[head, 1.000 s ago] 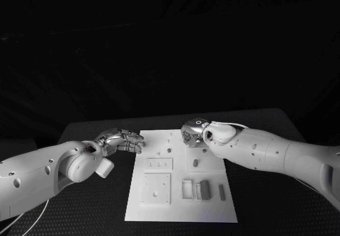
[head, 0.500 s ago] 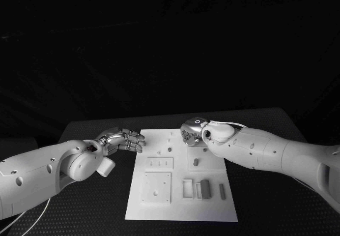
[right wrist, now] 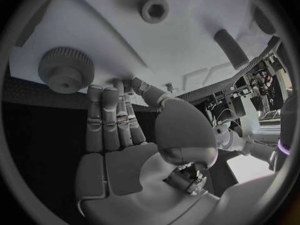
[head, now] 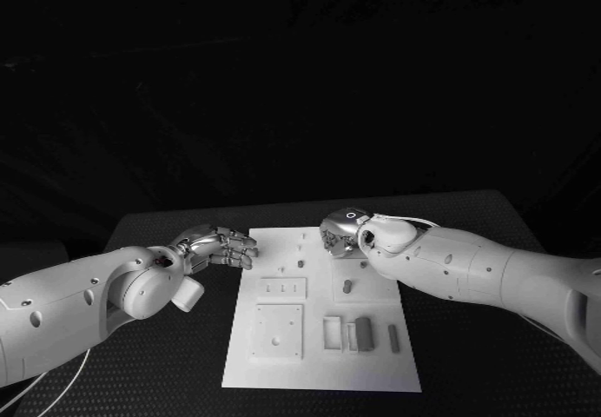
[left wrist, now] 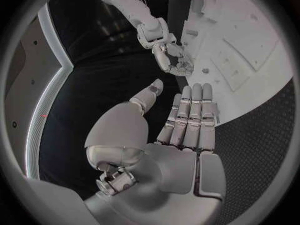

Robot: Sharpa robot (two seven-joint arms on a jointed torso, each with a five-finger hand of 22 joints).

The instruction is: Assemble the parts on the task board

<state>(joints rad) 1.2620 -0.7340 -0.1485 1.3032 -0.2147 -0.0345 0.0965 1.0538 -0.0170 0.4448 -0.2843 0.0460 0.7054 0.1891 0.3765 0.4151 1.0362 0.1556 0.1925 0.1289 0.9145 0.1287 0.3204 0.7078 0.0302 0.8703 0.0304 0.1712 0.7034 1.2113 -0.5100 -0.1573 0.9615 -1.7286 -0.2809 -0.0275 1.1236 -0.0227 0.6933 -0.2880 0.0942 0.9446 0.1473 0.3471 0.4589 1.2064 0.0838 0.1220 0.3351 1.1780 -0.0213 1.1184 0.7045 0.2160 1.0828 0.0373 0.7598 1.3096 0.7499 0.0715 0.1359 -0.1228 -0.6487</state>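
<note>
While the left hand (head: pixel 215 247) holds the same place at the left edge of the task board (head: pixel 376 369) as a second ago, the right hand (head: pixel 340 233) has barely moved at the far side of the board across the last second, and nothing on the board has shifted with it. The left wrist view shows the left hand's fingers (left wrist: pixel 190 116) straight and pressed side by side, the thumb held apart, the palm empty. The right wrist view shows the right hand (right wrist: pixel 122 135) with its fingers straight and together, the thumb tip meeting the index fingertip, most likely pinching a small part, fingertips down at the far part of the board with a knurled round part (right wrist: pixel 65 69), a hexagon-socket part (right wrist: pixel 154 8) and a short cylindrical peg (right wrist: pixel 230 48) lying ahead of it. In the head view several grey parts, among them an upright block (head: pixel 362 334) and a thin bar (head: pixel 392 339), rest near the board's near right side, and a small peg (head: pixel 347 285) stands near the middle. I judge that the right hand has just closed, most likely grasping a small part.
</note>
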